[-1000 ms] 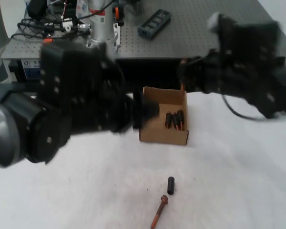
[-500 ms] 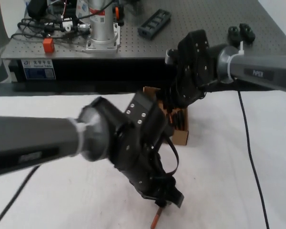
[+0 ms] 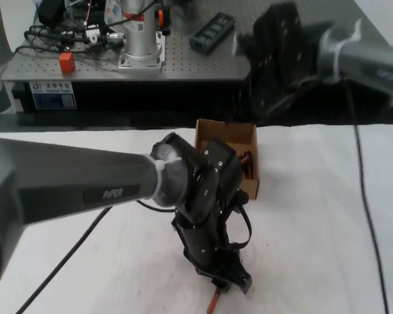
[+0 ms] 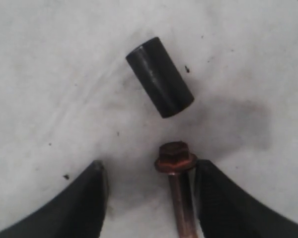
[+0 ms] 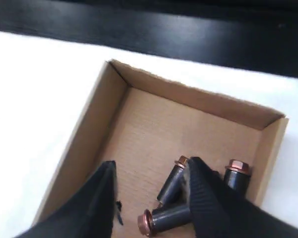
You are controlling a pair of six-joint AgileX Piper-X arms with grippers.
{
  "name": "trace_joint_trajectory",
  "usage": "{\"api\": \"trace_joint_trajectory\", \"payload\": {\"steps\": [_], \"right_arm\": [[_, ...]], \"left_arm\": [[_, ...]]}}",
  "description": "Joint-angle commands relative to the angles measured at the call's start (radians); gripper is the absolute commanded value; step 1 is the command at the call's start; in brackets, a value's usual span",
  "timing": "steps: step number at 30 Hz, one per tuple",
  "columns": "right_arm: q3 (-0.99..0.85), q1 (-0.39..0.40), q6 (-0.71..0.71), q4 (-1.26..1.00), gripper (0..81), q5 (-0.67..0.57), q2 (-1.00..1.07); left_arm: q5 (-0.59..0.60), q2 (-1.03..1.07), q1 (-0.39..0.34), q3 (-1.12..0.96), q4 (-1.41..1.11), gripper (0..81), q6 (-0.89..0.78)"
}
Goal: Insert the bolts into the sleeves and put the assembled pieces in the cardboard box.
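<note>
A black sleeve (image 4: 160, 77) lies on the white cloth, with a copper bolt (image 4: 178, 178) just beside it, head toward the sleeve. My left gripper (image 4: 151, 168) is open low over the cloth, and the bolt's head lies between its fingers, close to one of them. In the high view the left arm (image 3: 203, 203) hangs over the front centre, with the bolt's tip (image 3: 213, 303) poking out below. My right gripper (image 5: 151, 166) is open above the cardboard box (image 5: 198, 101) and holds nothing. Four assembled pieces (image 5: 171, 186) lie inside. The right arm (image 3: 285, 55) is high behind the box (image 3: 209, 131).
A perforated metal bench (image 3: 281, 19) spans the back, carrying cables, a metal post (image 3: 141, 39), an orange block (image 3: 66, 61) and a black tray (image 3: 211, 31). A black cable (image 3: 370, 222) trails down the cloth on the right. White cloth lies open to the left and right.
The left arm has swung down to the front centre and settled over the bolt and sleeve. The right arm has lifted up and back from the box.
</note>
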Motion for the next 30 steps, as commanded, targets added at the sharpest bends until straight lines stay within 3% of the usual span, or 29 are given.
{"api": "trace_joint_trajectory", "payload": {"steps": [1,6,9,12,16,18,30], "right_arm": [[-0.01,-0.002,-0.024,0.07,33.0,-0.009,-0.136],[-0.01,-0.002,-0.06,0.208,33.0,-0.009,-0.234],[-0.01,0.0,-0.063,0.266,33.0,-0.009,-0.275],[-0.009,0.0,-0.076,0.294,33.0,-0.009,-0.3],[-0.009,0.0,-0.082,0.316,33.0,-0.009,-0.326],[-0.009,0.0,-0.082,0.329,33.0,-0.009,-0.34],[0.063,0.002,-0.082,0.377,33.0,-0.009,-0.454]], "left_arm": [[-0.016,0.053,-0.004,-0.056,0.076,30.8,0.063],[0.008,0.068,-0.004,-0.09,0.16,7.5,0.069],[0.04,0.068,-0.004,-0.09,0.16,5.0,0.069],[0.045,0.068,-0.004,-0.09,0.173,14.8,0.045],[0.045,0.068,-0.004,-0.09,0.213,43.8,0.03],[0.037,0.068,-0.004,-0.09,0.236,46.2,0.015],[0.04,0.068,-0.004,-0.09,0.245,5.2,0.015]]}}
